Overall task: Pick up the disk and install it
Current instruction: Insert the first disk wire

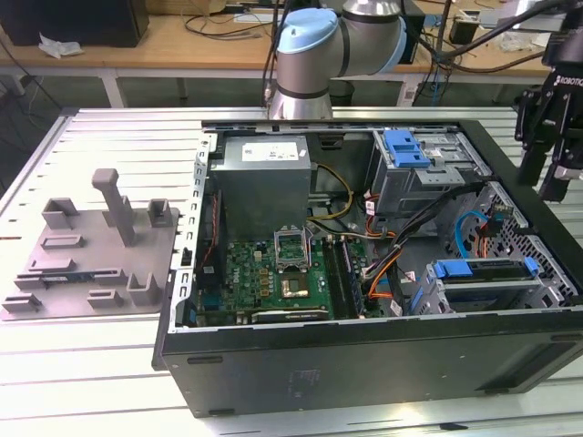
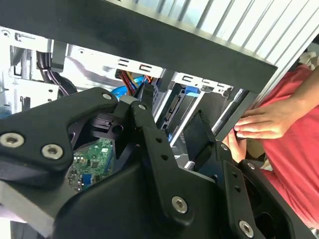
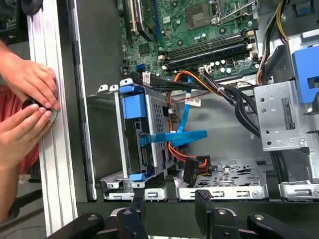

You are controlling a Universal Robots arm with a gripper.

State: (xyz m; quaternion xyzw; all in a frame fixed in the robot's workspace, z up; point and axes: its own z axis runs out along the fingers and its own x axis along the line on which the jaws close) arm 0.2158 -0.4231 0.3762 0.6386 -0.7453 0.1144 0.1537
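Observation:
The disk (image 1: 485, 270), framed by its blue carrier bracket, sits in the metal drive cage (image 1: 483, 293) at the case's corner on the exterior view's right. In the first wrist view the same blue bracket (image 3: 133, 103) shows at the cage's end, with the drive edge-on inside. My gripper (image 1: 545, 177) hangs above the case's edge on the exterior view's right, apart from the disk. It is open, and its two black fingertips (image 3: 137, 205) have nothing between them. In the second wrist view its black linkage (image 2: 154, 149) stands in front of the case interior.
The hands of a person in a red shirt rest on the slatted table rail beside the case. The motherboard (image 1: 273, 269), grey power-supply box (image 1: 264, 177), upper drive bay with blue tab (image 1: 405, 150) and orange and blue cables (image 3: 182, 137) crowd the case. A grey fixture plate (image 1: 96, 250) lies on the exterior view's left.

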